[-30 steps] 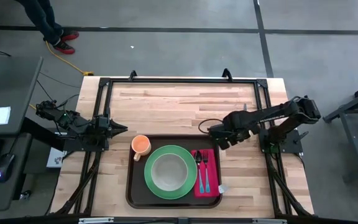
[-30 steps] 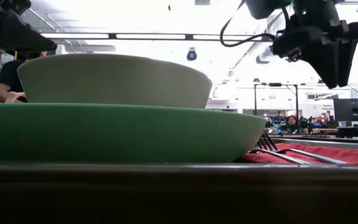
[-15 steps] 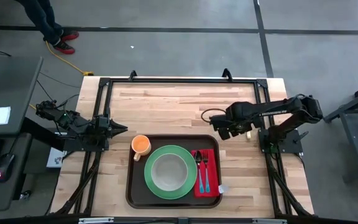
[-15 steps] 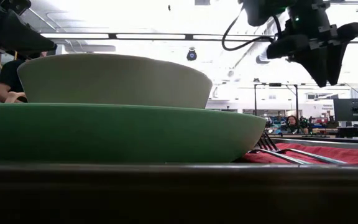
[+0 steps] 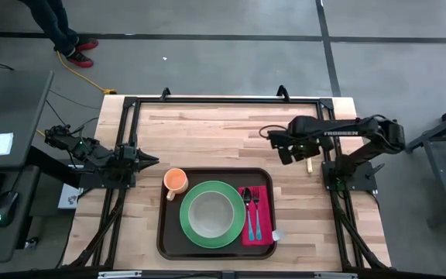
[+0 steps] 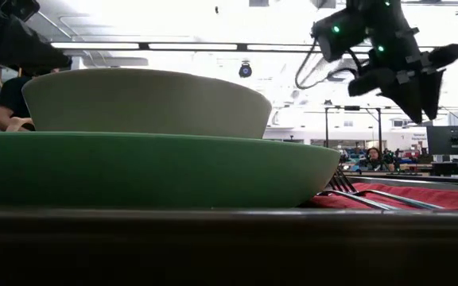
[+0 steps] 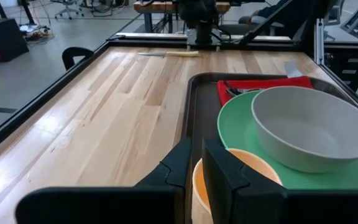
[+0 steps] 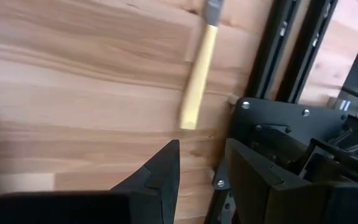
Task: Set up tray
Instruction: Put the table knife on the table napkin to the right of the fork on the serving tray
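Tray orientation: your tray (image 5: pixel 163 232) lies flat with its long axis running left to right in the high view, long sides square to the table's (image 5: pixel 215 128) near edge.
Tray look: dark brown plastic, rectangular, rounded corners, a raised rim all round; much wider than the green plate (image 5: pixel 189 235) it carries.
Tray place: lower centre of the high view, on the near half of the light wooden table; in the low view its rim (image 6: pixel 229 238) fills the bottom of the frame.
Tray contents: you see a pale bowl (image 5: pixel 211 213) seated in the green plate, an orange cup (image 5: pixel 175 180) at the tray's upper left corner, and a red napkin (image 5: pixel 262 203) along the right side with a spoon (image 5: pixel 247 198) and a blue-handled fork (image 5: pixel 254 217) on it.
Knife: a yellow-handled knife (image 5: pixel 310 163) lies on the bare wood, right of centre, outside the tray and beside the right arm's base.
Right gripper: your right gripper (image 5: pixel 286 152) hangs above the table, just above the tray's upper right corner in the high view; its fingers (image 8: pixel 157 171) stand parted with nothing between them.
Left gripper: your left gripper (image 5: pixel 152 160) waits at the table's left edge, pointing toward the cup; its fingers (image 7: pixel 182 163) show a narrow gap and grip nothing.
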